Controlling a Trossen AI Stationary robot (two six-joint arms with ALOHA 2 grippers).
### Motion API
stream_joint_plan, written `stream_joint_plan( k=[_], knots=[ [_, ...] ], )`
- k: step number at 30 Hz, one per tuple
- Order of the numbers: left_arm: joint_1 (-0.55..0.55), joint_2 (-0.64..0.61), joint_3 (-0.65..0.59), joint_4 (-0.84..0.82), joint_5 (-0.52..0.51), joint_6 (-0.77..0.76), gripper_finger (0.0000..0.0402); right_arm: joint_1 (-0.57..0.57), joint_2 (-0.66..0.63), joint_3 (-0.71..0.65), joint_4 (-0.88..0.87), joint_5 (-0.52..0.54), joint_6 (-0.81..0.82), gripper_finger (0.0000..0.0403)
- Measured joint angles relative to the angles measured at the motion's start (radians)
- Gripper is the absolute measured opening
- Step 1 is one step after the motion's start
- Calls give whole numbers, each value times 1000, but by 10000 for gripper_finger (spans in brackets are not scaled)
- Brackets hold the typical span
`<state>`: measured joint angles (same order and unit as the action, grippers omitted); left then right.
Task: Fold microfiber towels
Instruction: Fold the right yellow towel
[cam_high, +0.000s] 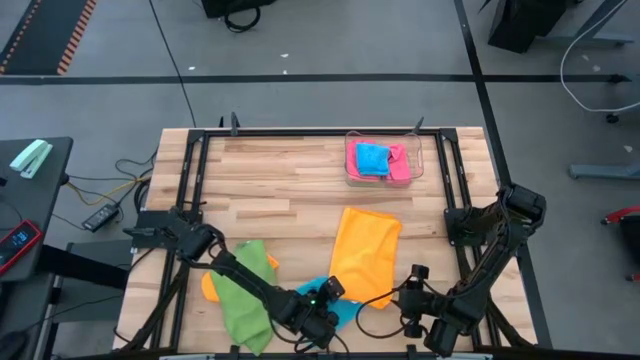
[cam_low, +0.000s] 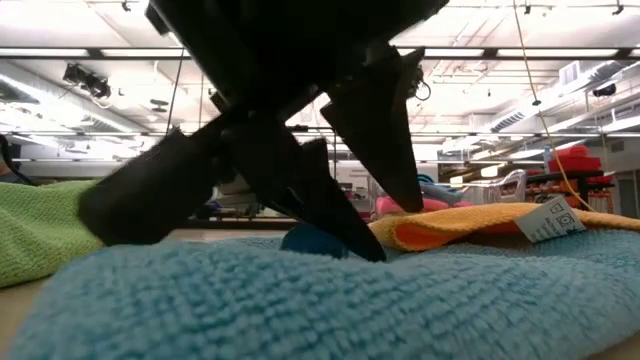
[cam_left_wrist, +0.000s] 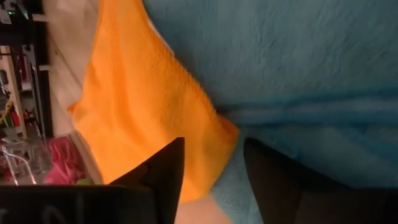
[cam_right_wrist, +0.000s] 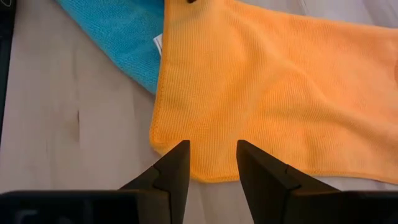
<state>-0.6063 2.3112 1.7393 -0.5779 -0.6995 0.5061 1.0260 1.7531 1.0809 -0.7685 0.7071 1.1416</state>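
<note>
The left pincer (cam_high: 325, 298) hangs low at the tabletop's (cam_high: 280, 190) near edge, over the blue towel (cam_high: 345, 312). Its fingers (cam_left_wrist: 163, 177) stand apart with nothing between them; in the left wrist view their tips sit just at the seam where the orange towel's (cam_high: 366, 252) corner lies over the blue one. In the low view the fingertips come down onto the blue pile, with the orange towel just behind them.

The right pincer (cam_high: 413, 290) is near the same edge, beside the orange towel's near corner. Its fingers (cam_right_wrist: 173, 169) are parted and empty, the towel's hem lying flat on the wood just ahead of their tips.

The orange towel lies spread in the middle of the tabletop, one corner overlapping the blue towel. A green towel (cam_high: 243, 300) lies crumpled to the left under the left arm, with another orange cloth (cam_high: 212, 284) showing from beneath it. At the far edge a clear tray (cam_high: 384, 178) holds a folded blue towel (cam_high: 372, 158) and a pink one (cam_high: 400, 164).
</note>
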Motion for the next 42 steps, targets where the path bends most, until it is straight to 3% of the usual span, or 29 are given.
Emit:
stream_joint_plan(
  k=[8,14,18,21,25,30,36,42],
  knots=[
    [-3,0,0,45,0,-39,93,0,0,0,1,0,10,141],
    [9,0,1,44,0,-34,12,0,1,0,41,2,-13,141],
    [9,-26,46,-41,51,-34,13,0,3,0,152,97,-88,141],
    [21,-61,99,-122,137,-125,9,-14,30,0,284,150,-209,141],
    [53,-69,146,-205,237,-248,17,-55,99,1,421,134,-333,141],
    [56,-70,158,-216,242,-260,23,-85,135,23,417,81,-341,152],
    [50,-69,157,-240,244,-264,8,-88,177,64,394,78,-326,205],
    [49,-69,157,-257,242,-283,32,-88,287,198,209,86,-297,229]
  ],
)
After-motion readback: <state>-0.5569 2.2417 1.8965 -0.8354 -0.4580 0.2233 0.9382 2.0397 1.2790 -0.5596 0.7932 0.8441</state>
